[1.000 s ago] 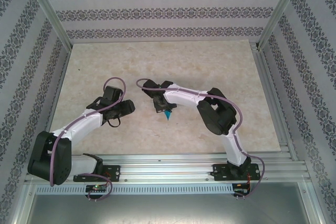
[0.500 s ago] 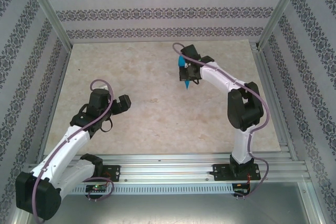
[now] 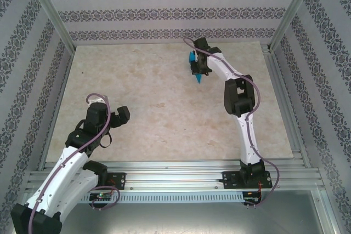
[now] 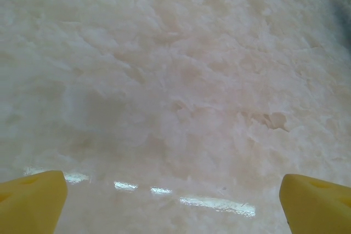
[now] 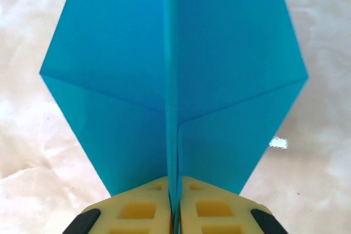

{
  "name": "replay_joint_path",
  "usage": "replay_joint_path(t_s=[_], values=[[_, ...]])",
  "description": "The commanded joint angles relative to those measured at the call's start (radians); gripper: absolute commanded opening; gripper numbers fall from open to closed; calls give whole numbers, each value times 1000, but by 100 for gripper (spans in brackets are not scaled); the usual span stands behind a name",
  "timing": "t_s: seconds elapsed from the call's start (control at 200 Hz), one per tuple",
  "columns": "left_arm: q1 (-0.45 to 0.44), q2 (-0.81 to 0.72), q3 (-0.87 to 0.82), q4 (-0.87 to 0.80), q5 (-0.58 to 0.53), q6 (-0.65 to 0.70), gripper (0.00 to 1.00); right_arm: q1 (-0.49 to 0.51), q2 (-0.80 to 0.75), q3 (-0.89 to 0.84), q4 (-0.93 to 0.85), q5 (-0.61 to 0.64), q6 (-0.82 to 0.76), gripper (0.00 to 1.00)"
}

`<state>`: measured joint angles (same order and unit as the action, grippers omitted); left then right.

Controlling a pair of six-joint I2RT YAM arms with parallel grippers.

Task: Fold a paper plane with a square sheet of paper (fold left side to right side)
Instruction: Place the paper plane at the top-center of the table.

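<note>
A folded paper plane [image 3: 196, 72] is held by the right fingers [image 5: 159, 206] over the far part of the tabletop [image 3: 137, 80], a little right of its middle. The fingers are pressed together on the plane's central keel fold, and both cyan wings are spread to either side beyond the yellow pads. Whether the nose rests on the tabletop or hangs just above it cannot be told. The left fingers [image 4: 30, 201] are spread wide with nothing between them, raised over the tabletop's near-left part and well apart from the plane. The paper is judged very light, thin and easily creased or torn, and likely slick under smooth pads. It is best taken by the layered keel, where stacked folds lend stiffness, not by a single wing, which would be bent. Little squeeze is thought needed, though a quick swing could set the wings fluttering. The tabletop is bounded by patterned walls [image 3: 164, 12] on three sides and an aluminium rail [image 3: 175, 167] at its near edge. The far wall, behind the plane, is judged the nearest obstacle.
</note>
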<state>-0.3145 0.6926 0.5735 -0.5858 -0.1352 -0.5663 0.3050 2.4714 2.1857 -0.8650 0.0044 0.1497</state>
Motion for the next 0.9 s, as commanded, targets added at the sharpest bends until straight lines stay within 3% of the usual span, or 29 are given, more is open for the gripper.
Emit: replay_joint_path(t_s=[0.0, 0.26, 0.894], values=[[9, -8, -11, -37, -17, 31, 100, -9, 17, 37, -61, 0, -29, 14], [9, -2, -17, -23, -3, 31, 100, -23, 26, 33, -68, -4, -19, 23], [9, 2, -19, -25, -6, 28, 100, 8, 55, 40, -86, -9, -11, 26]])
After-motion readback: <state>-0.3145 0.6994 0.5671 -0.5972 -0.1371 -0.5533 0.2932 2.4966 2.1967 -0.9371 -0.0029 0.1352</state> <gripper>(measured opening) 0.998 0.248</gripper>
